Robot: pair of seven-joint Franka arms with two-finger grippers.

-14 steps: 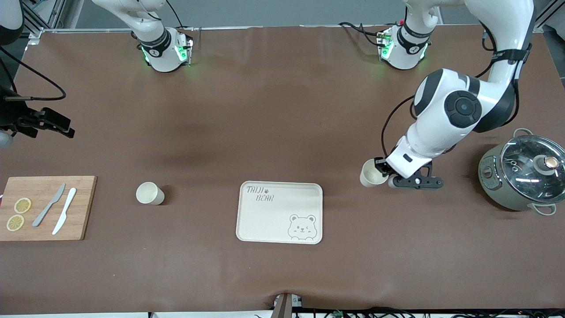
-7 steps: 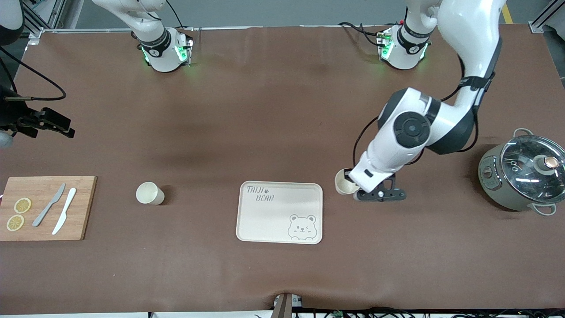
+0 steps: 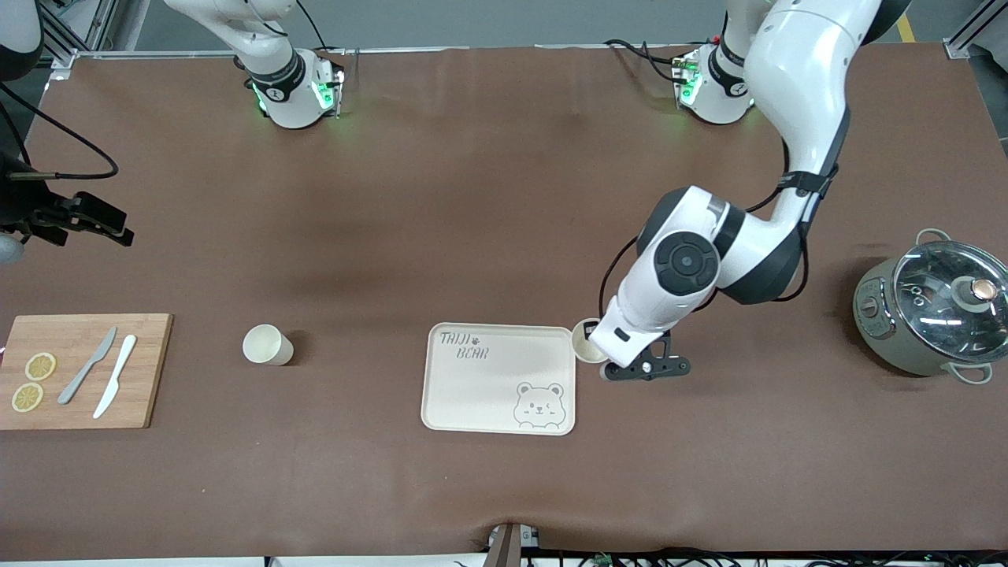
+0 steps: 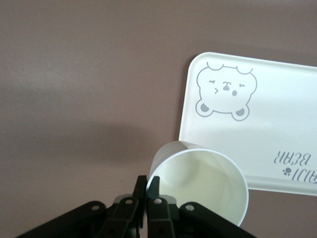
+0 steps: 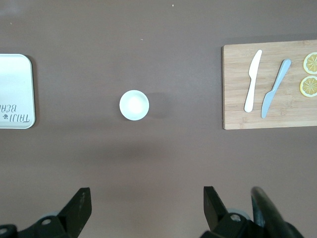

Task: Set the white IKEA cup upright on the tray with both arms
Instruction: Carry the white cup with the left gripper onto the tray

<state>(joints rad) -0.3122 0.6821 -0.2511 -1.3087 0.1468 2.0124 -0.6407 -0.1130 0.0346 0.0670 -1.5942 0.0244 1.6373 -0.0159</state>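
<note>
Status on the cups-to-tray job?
Done: none; the tray holds no cup. In hand: the left tool is shut on one white cup by its rim, at the tray's edge. Left: set it down upright, then the second cup, standing toward the right arm's end; the open right tool hangs above it.

The left tool (image 3: 596,356), clamped on the rim of a white cup (image 3: 584,350), has carried it a short way across the table (image 3: 472,197) to the tray's (image 3: 472,394) edge.
</note>
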